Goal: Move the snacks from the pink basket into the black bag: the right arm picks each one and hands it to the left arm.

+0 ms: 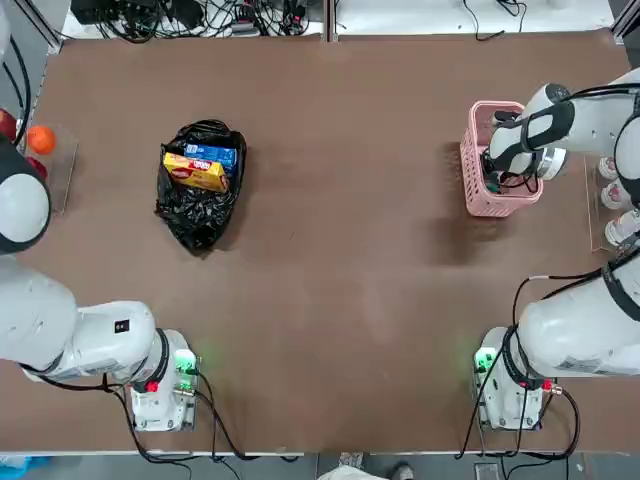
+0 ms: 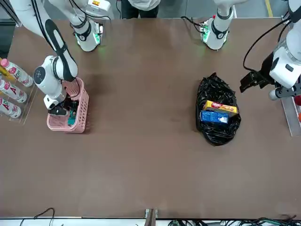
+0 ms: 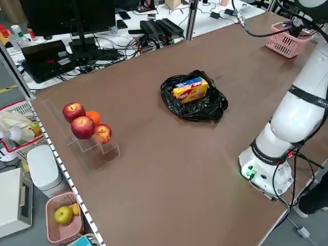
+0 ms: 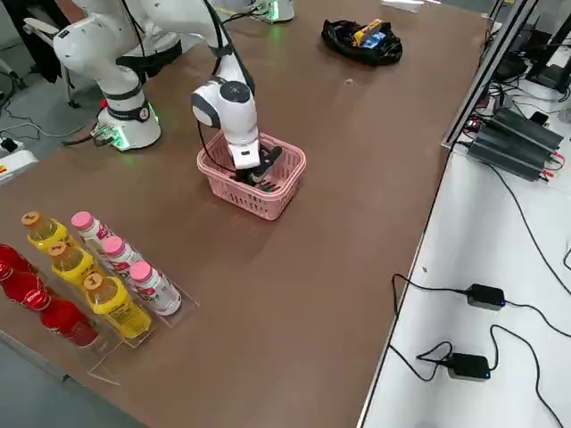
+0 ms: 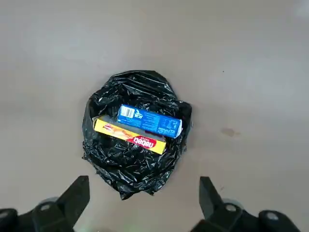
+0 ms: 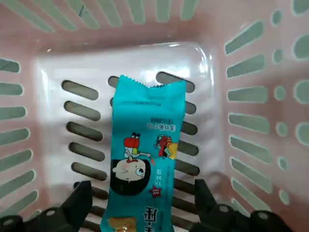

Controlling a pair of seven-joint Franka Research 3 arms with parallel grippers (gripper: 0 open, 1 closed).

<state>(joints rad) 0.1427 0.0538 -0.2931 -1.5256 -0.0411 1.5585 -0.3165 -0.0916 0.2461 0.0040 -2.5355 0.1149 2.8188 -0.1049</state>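
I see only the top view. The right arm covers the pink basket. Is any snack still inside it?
Observer: Yes. The right wrist view shows one teal packet lying flat on the floor of the pink basket.
Operator: Does the right pincer hold it?
Observer: Not yet. The right pincer is open, one finger on each side of the packet.
Operator: And the left pincer?
Observer: The left pincer is open and empty, above the black bag, which holds the blue cookie pack and the yellow pack.

Bright even overhead light, soft shadows on the table (image 1: 330, 250), glare on the black bag (image 1: 200, 210), right wrist view slightly soft.
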